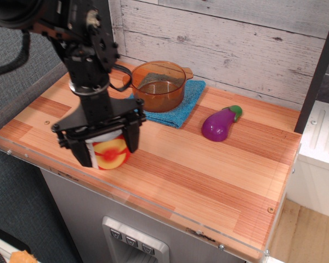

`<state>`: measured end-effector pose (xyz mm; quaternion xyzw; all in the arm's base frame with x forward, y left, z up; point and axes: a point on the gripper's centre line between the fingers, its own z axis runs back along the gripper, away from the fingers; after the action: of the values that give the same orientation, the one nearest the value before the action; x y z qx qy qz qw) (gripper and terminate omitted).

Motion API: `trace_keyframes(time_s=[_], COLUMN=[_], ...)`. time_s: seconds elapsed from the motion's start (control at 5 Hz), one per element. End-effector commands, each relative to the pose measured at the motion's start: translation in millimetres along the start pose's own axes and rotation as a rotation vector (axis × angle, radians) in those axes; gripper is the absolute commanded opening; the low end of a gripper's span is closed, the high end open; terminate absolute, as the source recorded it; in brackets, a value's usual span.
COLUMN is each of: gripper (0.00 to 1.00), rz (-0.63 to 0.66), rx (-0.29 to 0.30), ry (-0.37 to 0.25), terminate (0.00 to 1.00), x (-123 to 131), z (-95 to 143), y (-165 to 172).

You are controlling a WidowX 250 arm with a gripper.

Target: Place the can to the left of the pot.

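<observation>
The can (111, 153), yellow with a red round fruit picture, sits between the two black fingers of my gripper (108, 149) near the front left of the wooden table. The gripper is shut on it; whether the can touches the table I cannot tell. The amber translucent pot (158, 84) stands on a blue cloth (178, 107) at the back, up and to the right of the can. The can's lid is hidden by the gripper body.
A purple toy eggplant (220, 123) lies right of the cloth. A clear plastic rim (153, 205) edges the table front. A plank wall (236, 38) stands behind. A white cabinet (321, 159) is at right.
</observation>
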<state>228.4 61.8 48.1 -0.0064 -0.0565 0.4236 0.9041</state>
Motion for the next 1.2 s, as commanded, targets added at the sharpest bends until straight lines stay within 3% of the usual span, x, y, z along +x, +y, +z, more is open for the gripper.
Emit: trace_keyframes(time_s=[0.0,0.2,1.0], gripper=[1.0,1.0,1.0], rz=[-0.16,-0.222,-0.261], rx=[0.063,0.06,0.099], ry=[-0.067,-0.076,-0.08], terminate=[0.0,0.0,0.0], x=[26.2,41.0,73.4], z=[8.4,8.7,0.8], y=[3.5,8.4,19.9])
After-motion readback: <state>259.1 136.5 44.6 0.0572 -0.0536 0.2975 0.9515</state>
